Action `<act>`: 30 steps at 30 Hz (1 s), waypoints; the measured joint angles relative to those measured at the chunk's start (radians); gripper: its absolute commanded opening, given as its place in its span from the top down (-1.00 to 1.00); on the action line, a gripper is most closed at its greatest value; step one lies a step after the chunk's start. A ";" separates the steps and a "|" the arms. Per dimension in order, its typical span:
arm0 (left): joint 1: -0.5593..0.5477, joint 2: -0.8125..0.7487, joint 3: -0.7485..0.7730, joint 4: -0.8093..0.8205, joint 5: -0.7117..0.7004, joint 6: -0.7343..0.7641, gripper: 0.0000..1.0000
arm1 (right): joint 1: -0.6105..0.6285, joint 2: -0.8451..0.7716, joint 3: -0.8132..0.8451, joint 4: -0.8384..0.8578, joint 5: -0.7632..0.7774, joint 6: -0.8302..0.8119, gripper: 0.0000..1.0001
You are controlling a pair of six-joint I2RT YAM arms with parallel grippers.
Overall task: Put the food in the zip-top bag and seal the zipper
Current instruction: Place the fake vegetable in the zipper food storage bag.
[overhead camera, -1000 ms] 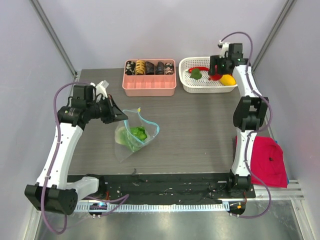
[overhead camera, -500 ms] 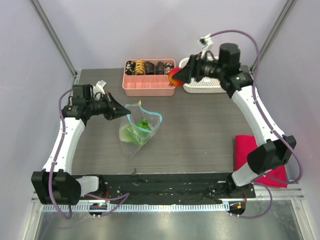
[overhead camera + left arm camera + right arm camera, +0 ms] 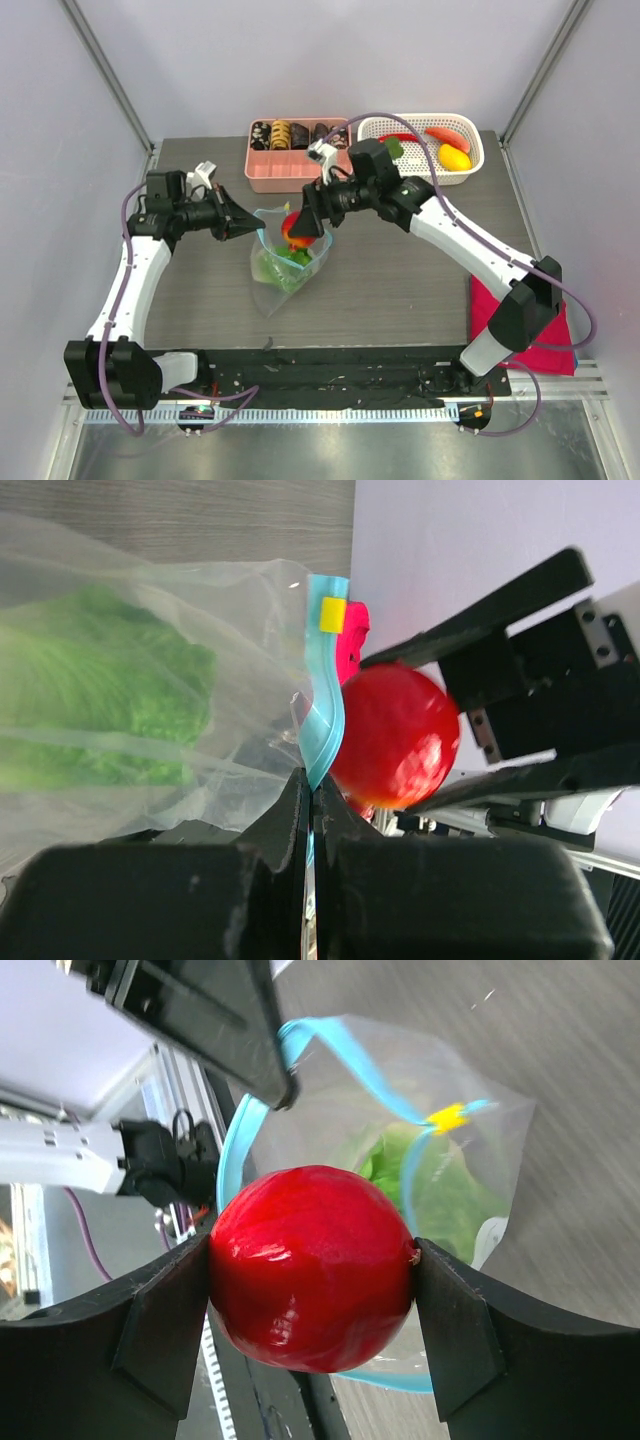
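Right wrist view: right hand (image 3: 312, 1310) pinches the red tomato (image 3: 312, 1260); left hand (image 3: 310, 810) pinches the zipper (image 3: 326, 715)

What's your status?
Left gripper shut on zipper, bag mouth held open. Right gripper holds tomato at the mouth. Lettuce already inside. Nothing blocking.

Pale lilac walls (image 3: 300, 60) round grey wood-grain table (image 3: 400, 270), even lighting.

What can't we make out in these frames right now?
- Top view: the right end effector partly covers the round red plastic tomato, so whether it is inside the clear crinkly zip-top bag is unclear.
- Right wrist: tomato hides part of the bag's rim.
- Left wrist: green leafy lettuce blurred behind plastic, cut off at left edge.
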 measured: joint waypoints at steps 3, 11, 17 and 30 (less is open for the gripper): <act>0.004 0.000 -0.011 0.005 0.011 0.000 1.00 | 0.056 -0.001 -0.013 -0.016 0.035 -0.046 0.98; 0.034 0.000 -0.039 0.041 0.053 -0.022 1.00 | 0.174 -0.003 -0.019 -0.079 0.206 -0.173 0.98; 0.034 0.000 -0.087 0.110 0.098 -0.068 0.99 | 0.169 0.074 -0.003 -0.085 0.316 -0.177 0.97; 0.036 0.019 -0.092 0.127 0.175 -0.049 1.00 | 0.174 0.107 0.029 0.035 0.492 -0.116 0.98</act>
